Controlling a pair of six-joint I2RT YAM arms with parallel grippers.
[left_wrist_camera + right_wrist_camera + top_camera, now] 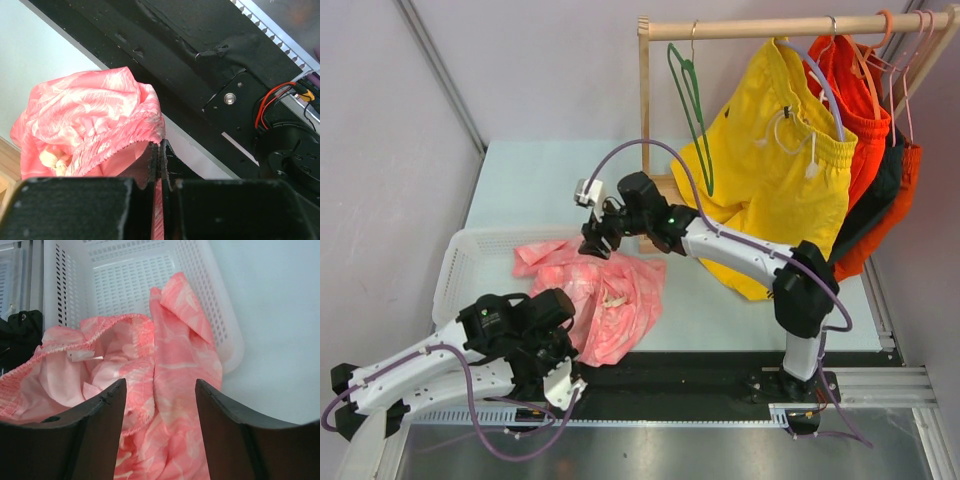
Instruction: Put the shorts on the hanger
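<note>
Left hand (160,150) is pinching the elastic waistband of the shorts (610,300), which are spilling limp from the basket (455,262) near the desk's near-left corner. Fabric is appearing light, soft and slippery, with the waistband offering the firmest hold. Right hand (160,385) is hovering spread above them.

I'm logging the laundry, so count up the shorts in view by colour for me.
pink shorts: 1
yellow shorts: 1
orange-red shorts: 2
Total: 4. The dark garment bunched against the orange-red pairs is too hidden to identify, so it is not counted.
</note>
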